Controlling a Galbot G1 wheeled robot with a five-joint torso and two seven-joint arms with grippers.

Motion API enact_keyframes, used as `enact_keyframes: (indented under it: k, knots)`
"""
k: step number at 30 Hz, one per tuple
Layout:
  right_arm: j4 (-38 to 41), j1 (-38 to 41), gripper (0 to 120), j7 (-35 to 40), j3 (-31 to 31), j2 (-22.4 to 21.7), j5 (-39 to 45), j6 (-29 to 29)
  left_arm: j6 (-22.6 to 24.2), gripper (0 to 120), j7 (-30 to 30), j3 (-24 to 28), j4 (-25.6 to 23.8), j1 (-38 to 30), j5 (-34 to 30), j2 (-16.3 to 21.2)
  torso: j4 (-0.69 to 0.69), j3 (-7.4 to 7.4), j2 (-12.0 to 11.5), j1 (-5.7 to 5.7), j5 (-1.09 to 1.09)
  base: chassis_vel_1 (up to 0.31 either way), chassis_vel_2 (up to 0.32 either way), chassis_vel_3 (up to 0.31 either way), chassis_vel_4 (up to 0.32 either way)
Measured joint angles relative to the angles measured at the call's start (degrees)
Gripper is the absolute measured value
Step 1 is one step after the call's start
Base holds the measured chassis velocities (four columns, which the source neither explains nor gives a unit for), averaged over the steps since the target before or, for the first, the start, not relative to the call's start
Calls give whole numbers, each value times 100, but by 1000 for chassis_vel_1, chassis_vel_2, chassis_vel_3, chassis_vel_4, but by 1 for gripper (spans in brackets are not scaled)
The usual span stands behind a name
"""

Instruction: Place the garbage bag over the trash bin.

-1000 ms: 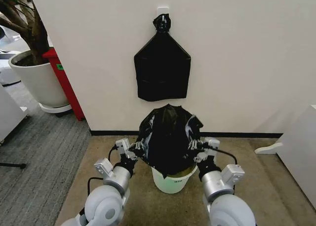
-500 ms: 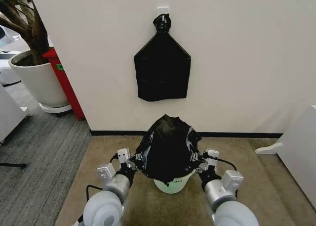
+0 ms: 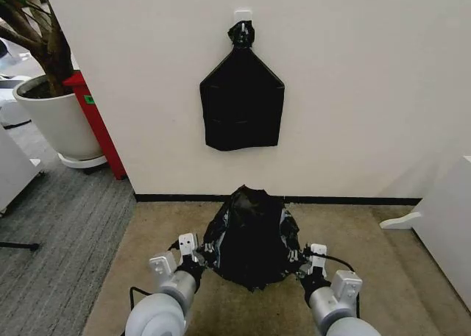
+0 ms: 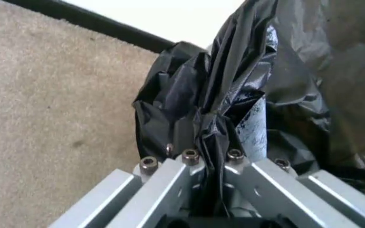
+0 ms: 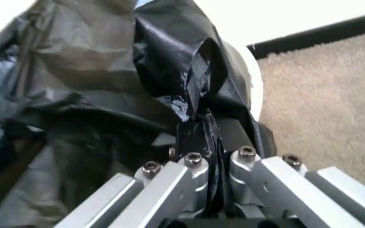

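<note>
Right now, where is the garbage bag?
In the head view, the garbage bag is held low at centre over the trash bin, below the wall-hung bag bundle, pinched between the left gripper and right gripper.

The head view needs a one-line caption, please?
Both grippers, left and right, clamp the garbage bag draped over the trash bin.

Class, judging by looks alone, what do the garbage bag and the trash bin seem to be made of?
Garbage bag: thin black plastic film, glossy; it crinkles, shines in streaks, and bunches in the left gripper and right gripper.
Trash bin: probably smooth white plastic; just a curved, even-toned edge shows.
</note>
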Motion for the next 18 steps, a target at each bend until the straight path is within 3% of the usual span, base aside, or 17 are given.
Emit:
enact_keyframes:
  k: [12,18]
  knots:
    - [-428,155,0,-166,153,186,-189,200,-290,0,201,64,611,-207,148,-73,0,1,0,0,-1,0,0,0,0]
    - [-400,34,0,-202,205,185,-278,279,-323,0,211,89,570,-148,249,-64,-1,1,-1,0,-1,0,0,0,0]
